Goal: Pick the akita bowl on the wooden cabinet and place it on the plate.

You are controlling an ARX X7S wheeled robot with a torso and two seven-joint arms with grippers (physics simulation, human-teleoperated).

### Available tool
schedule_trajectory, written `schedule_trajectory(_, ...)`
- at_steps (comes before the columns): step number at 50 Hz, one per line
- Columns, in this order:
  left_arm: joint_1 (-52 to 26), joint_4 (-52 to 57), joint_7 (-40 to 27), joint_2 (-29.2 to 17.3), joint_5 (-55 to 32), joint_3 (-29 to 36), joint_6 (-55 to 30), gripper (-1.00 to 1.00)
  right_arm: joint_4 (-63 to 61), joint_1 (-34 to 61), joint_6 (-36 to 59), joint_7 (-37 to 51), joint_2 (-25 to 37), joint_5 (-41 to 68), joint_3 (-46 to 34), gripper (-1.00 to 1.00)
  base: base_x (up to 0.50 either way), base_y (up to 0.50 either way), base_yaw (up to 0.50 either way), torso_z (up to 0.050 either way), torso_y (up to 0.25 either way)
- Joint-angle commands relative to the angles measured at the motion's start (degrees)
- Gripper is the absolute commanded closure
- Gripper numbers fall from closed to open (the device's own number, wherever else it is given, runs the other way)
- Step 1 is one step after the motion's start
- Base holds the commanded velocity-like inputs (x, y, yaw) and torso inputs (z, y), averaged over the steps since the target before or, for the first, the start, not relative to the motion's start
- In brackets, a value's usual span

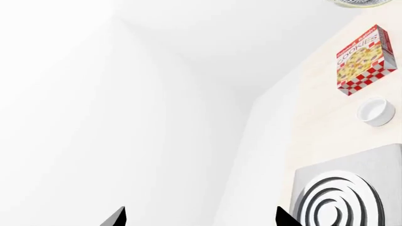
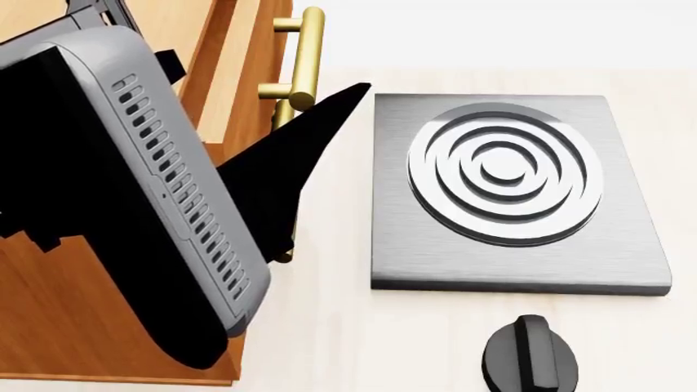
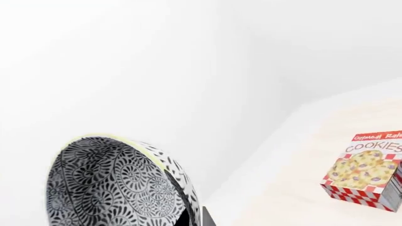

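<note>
- Filling the near part of the right wrist view, the small deep black-and-white floral akita bowl (image 3: 119, 183) sits right at the right pincer; a dark finger edge shows beside its rim, so it looks gripped, though the pincer itself is almost wholly hidden.
- The left pincer (image 1: 199, 217) shows only two black fingertips, set apart with nothing between them: open and empty.
- The ring-rimmed plate is not surely in view; a pale patterned sliver at the edge of the left wrist view cannot be identified.
- Risk: carrying blind, the bowl could clip the red-checked cookie box (image 3: 367, 169) or the small plain white cup (image 1: 377, 111), both standing on the pale desk (image 1: 320, 103).
- Risk: a shallow rim hold may let the bowl tilt or slip.
- The tall orange-brown wooden cabinet (image 2: 65, 302) and its brass bar handle (image 2: 307, 57) crowd the arm's side; the grey stove slab (image 2: 512, 269) and black knob (image 2: 534, 351) lie alongside, with bare desk beyond.
</note>
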Motion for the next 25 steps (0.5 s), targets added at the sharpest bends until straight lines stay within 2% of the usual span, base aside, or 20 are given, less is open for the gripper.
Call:
schedule_trajectory(1,0.3,0.2,-0.1,-0.2,0.0,-0.1,0.1,-1.0,0.9,-0.7,-1.0,-0.1,-1.1,2.0,3.9,1.0,0.0,0.0,0.0,0.0,0.0)
schedule_trajectory(12,0.5,0.1,-0.2,-0.3,0.2,0.0,0.4,-1.0,4.7,-1.2,0.9,2.6,1.0,4.0,6.0,1.0,0.0,0.0,0.0,0.0,0.001)
schedule_trajectory(18,0.6,0.0,-0.3,-0.3,0.2,0.0,0.5,-1.0,6.1,-0.5,1.5,3.4,1.7,4.6,5.4,1.0,0.0,0.0,0.0,0.0,0.0)
schedule_trajectory(25,0.6,0.0,-0.3,-0.4,0.2,-0.1,0.6,-1.0,8.9,0.5,4.1,6.0,5.5,10.4,3.0,1.0,0.0,0.0,0.0,0.0,0.0)
